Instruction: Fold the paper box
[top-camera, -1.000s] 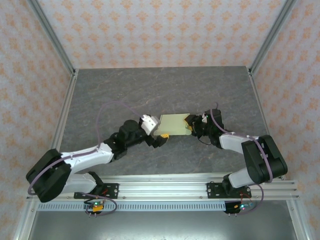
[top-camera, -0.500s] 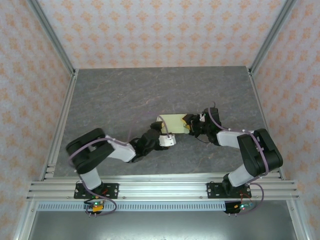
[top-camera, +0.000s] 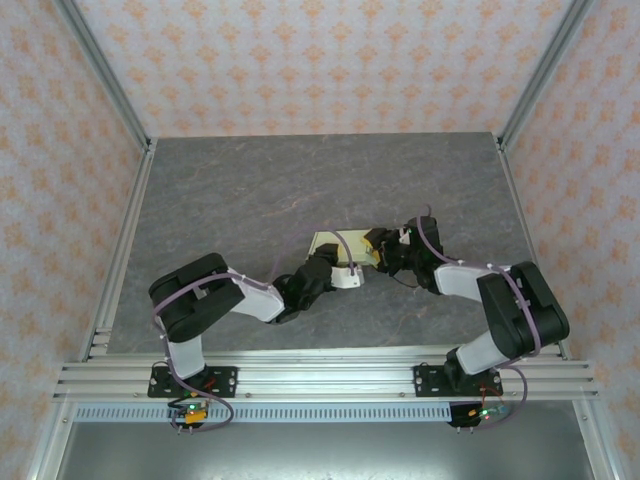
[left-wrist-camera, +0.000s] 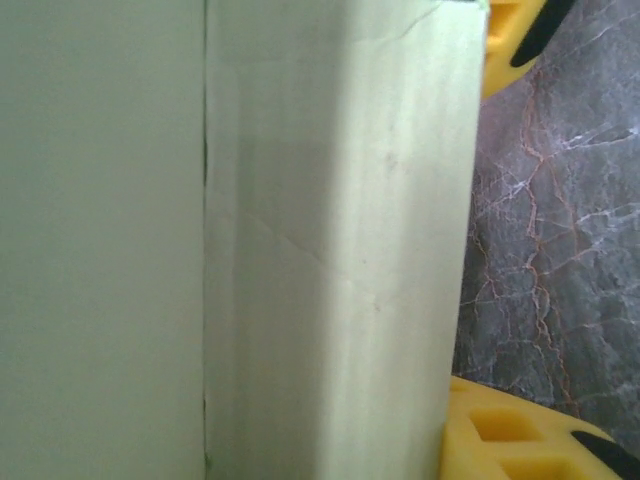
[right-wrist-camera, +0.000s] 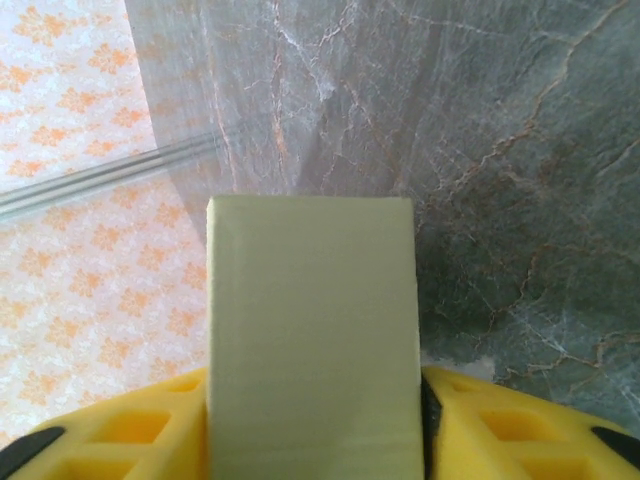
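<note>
Left fingers (left-wrist-camera: 498, 65) moved in, straddling the paper box (left-wrist-camera: 330, 250).

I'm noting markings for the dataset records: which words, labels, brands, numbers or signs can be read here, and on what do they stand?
No text can be read.
The paper box is plain pale green card, with no print on the faces that show.
The wallpaper bears only an orange ornament pattern, no letters.
The small lit parts under the near rail are too small to read.
</note>
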